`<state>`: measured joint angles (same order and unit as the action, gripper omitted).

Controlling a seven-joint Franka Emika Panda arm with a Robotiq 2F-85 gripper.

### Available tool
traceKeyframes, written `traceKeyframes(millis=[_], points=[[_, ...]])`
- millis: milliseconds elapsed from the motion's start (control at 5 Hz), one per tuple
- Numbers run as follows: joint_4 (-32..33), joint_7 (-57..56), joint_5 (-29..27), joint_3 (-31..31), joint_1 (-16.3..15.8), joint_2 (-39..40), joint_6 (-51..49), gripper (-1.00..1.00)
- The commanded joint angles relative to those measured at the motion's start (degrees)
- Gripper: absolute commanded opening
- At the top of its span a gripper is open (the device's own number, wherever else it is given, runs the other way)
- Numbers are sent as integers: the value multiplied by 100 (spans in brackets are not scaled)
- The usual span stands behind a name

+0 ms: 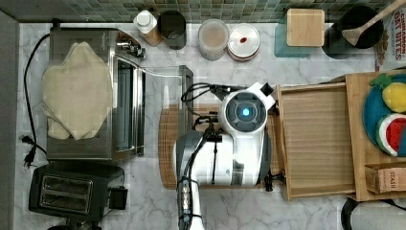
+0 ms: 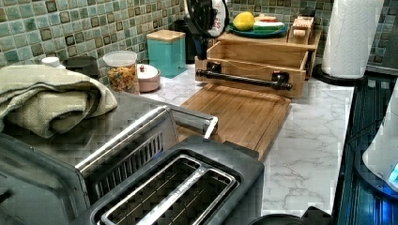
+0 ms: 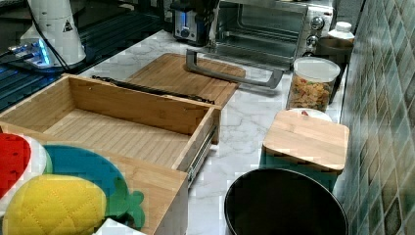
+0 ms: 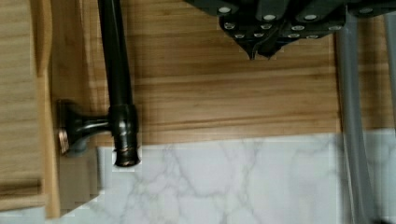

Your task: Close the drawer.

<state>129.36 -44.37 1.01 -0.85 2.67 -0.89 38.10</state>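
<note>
Fingers (image 4: pixel 261 52): the tips meet, closed on each other, with nothing held between them. They hang above the cutting board (image 4: pixel 210 93), clear of its surface, near the edge where the wood gives way to the marble worktop (image 4: pixel 224 186).

Just beside them runs the handle (image 4: pixel 114 70), a long dark bar on short posts. You will see no contact between it and the fingers. The bar's end reaches past the board's edge, over the marble.

The handle belongs to the drawer (image 1: pixel 316 139), which stands pulled well out of its wooden stand (image 1: pixel 356 134) at the top view's right. Its front panel faces the cutting board (image 1: pixel 167 143), and its ribbed bottom lies open to the top view. The right view shows a metal slide rail (image 3: pixel 200 149) exposed along the drawer's (image 3: pixel 112 127) side.

The arm (image 1: pixel 244 112) sits over the board, with its wrist close to the drawer front.

On the stand's top are a blue plate (image 1: pixel 376 115) with a toy pineapple (image 1: pixel 395 96) and a toy watermelon slice (image 1: pixel 392 134).

Farther off, at the top view's left, a toaster oven (image 1: pixel 95 96) has its door down, and the door's grey bar (image 3: pixel 230 73) reaches over the board's far end. A folded towel (image 1: pixel 76 91) lies on the oven's top. A black toaster (image 1: pixel 72 191) stands beside the oven.

Along the tiled wall stand a cereal jar (image 3: pixel 313 83) and a teal canister with a bamboo lid (image 1: pixel 305 27).
</note>
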Motion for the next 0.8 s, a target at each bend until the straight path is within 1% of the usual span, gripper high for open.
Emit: traceKeyframes(millis=[200,400,600,800], points=[[578,-612,115,-50,35,-334,136,-100],[696,-669,258,-138,65,-179,489,-100],[1180,-801,303,-241,117,-219,1460,-100],[1251,-908,342,-279,190,-22,1927,-100]])
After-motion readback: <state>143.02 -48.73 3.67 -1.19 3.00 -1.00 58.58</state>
